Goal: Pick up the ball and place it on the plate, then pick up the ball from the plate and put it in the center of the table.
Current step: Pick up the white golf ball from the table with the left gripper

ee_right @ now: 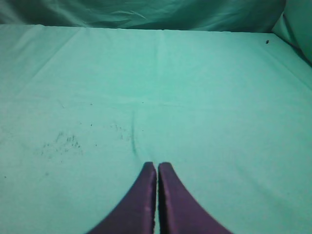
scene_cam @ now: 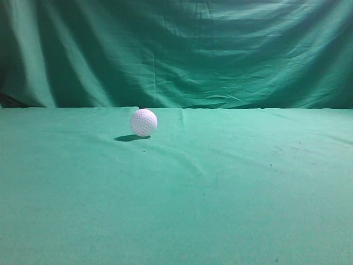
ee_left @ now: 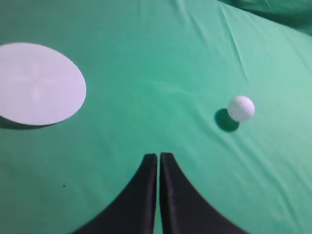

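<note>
The white dimpled ball (scene_cam: pixel 144 122) rests on the green table (scene_cam: pixel 220 193), left of the middle and towards the back in the exterior view. It also shows in the left wrist view (ee_left: pixel 241 108), up and to the right of my left gripper (ee_left: pixel 159 157), which is shut and empty. A flat white round plate (ee_left: pixel 39 83) lies at the upper left of that view, empty. My right gripper (ee_right: pixel 157 166) is shut and empty above bare cloth. Neither gripper shows in the exterior view.
The darker draped green backdrop (scene_cam: pixel 176 49) hangs behind the table's far edge. The cloth has shallow wrinkles near the ball (scene_cam: pixel 182 154). Small dark specks mark the cloth in the right wrist view (ee_right: pixel 63 141).
</note>
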